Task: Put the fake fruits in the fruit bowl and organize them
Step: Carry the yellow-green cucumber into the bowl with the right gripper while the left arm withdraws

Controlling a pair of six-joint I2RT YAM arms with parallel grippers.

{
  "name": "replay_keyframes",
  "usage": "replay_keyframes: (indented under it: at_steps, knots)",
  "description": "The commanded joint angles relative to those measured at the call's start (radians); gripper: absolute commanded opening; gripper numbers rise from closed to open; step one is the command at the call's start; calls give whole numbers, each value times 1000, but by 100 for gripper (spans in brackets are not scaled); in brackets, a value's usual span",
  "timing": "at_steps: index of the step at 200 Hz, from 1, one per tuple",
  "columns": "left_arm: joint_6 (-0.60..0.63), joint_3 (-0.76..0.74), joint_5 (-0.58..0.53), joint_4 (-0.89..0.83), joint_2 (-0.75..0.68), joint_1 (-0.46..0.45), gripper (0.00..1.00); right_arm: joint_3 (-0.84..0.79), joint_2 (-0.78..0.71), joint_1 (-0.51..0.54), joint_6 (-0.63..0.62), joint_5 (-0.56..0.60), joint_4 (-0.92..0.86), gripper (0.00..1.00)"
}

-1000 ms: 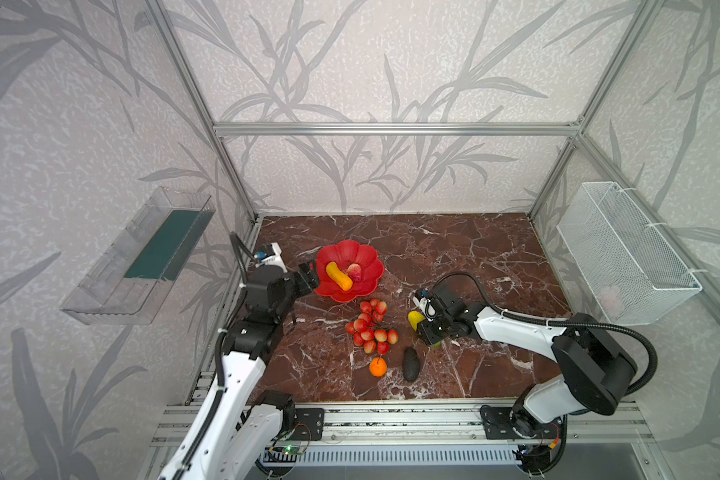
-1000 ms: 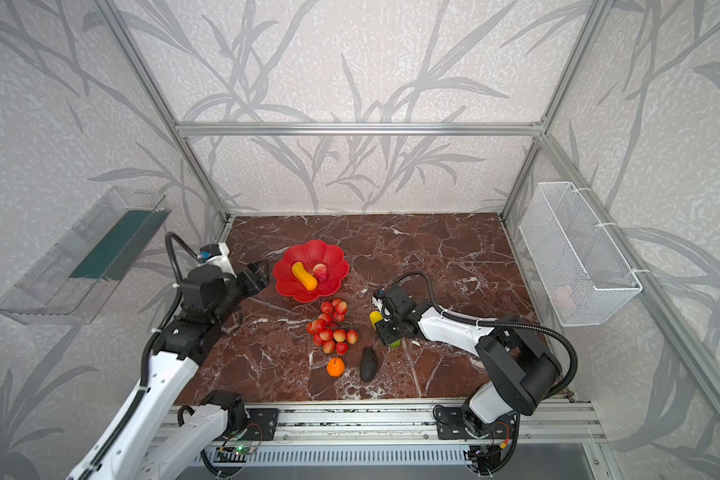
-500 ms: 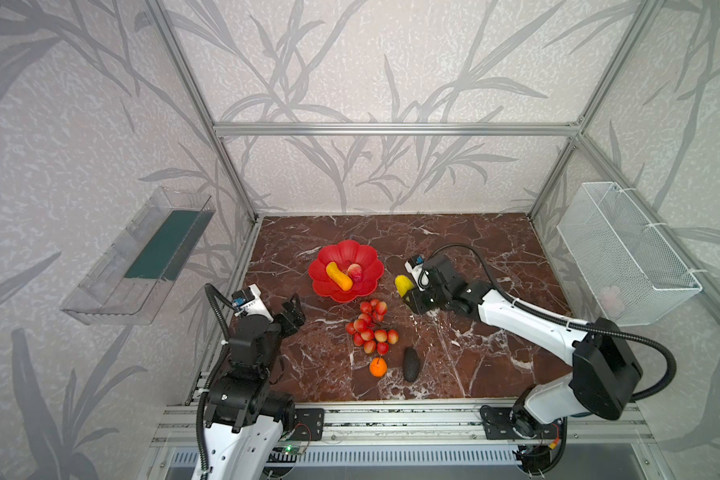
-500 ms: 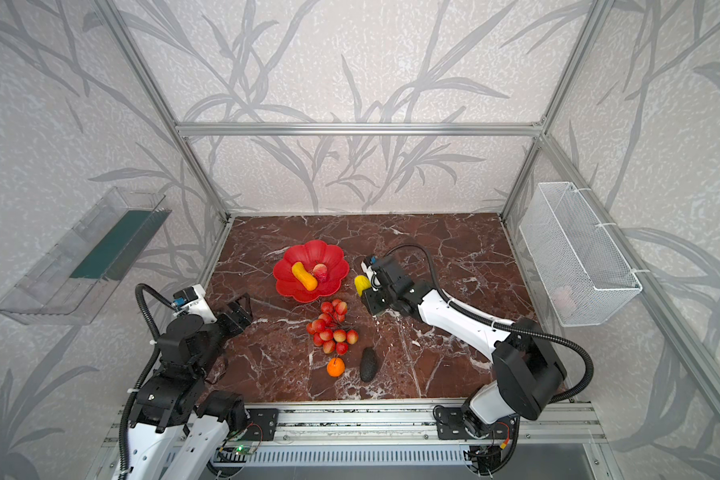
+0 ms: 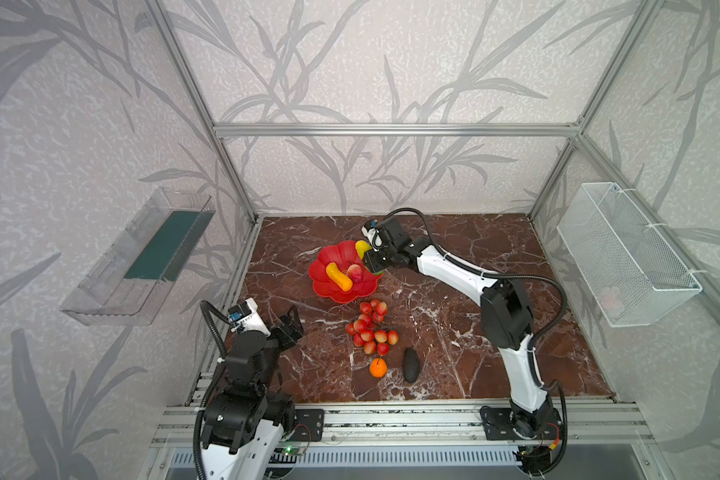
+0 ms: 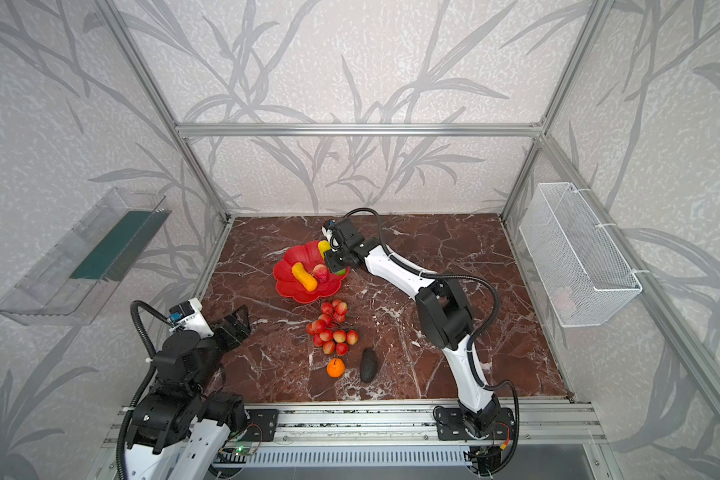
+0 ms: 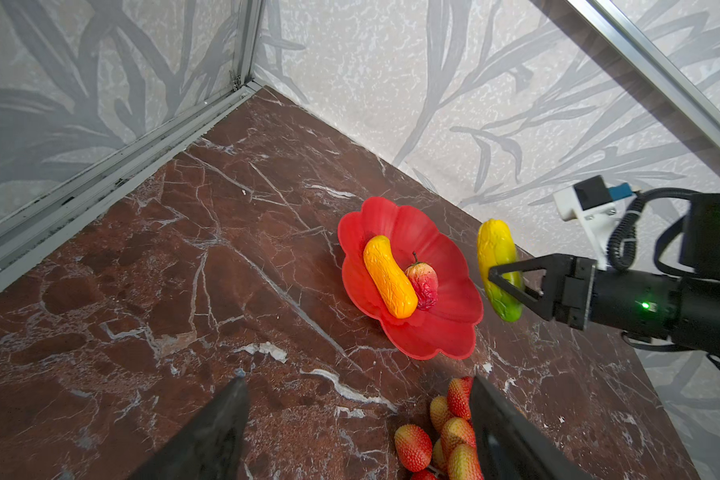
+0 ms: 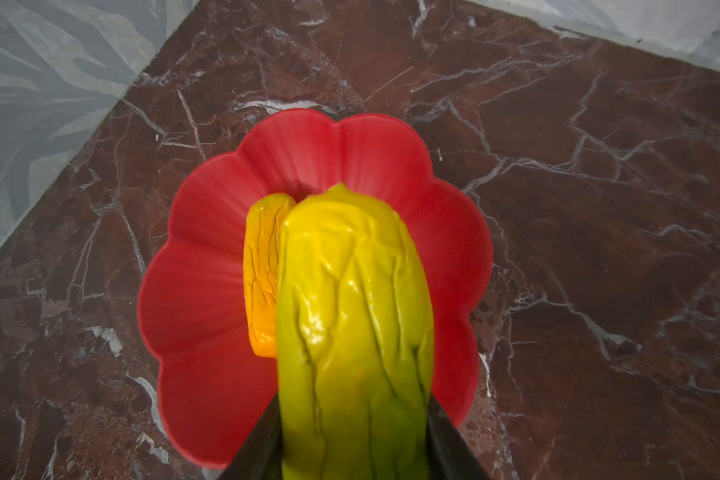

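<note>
The red scalloped fruit bowl (image 5: 327, 293) (image 6: 289, 291) (image 7: 412, 224) (image 8: 208, 291) holds a yellow-orange fruit (image 5: 339, 276) (image 7: 389, 276) and a pink-red strawberry-like fruit (image 5: 354, 271) (image 7: 422, 284). My right gripper (image 5: 368, 259) (image 8: 352, 436) is shut on the yellow-green fruit (image 5: 362, 248) (image 7: 495, 253) (image 8: 350, 311), hanging over the bowl's right rim. On the table in front lie the red cherry cluster (image 5: 371, 328) (image 7: 445, 432), a small orange (image 5: 378, 368) and a dark avocado (image 5: 411, 365). My left gripper (image 5: 292, 322) (image 7: 358, 395) is open and empty at the front left.
A white wire basket (image 5: 624, 253) hangs on the right wall and a clear plastic tray (image 5: 142, 257) on the left wall. Aluminium posts frame the brown marble table (image 5: 454, 353). The right arm's elbow stands over the table's right half.
My right gripper lifted the yellow-green fruit off the table and carried it back-left to the bowl's rim. The left arm pulled away from the bowl toward the front left.
</note>
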Motion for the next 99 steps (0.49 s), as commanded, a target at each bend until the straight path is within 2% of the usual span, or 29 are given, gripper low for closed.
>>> replay_keyframes:
  at_steps: [1,38,65,99]
  knots:
    - [-15,-14,8,-12,-5,4,83,138,85,-5,-32,14,-125,34]
    - [-18,-19,17,-5,-4,4,83,281,196,-6,-13,11,-189,39]
    - [-17,-17,25,-3,-3,4,83,318,228,-6,10,21,-198,56]
    - [-25,-8,67,-13,18,4,83,324,222,-7,20,23,-196,66]
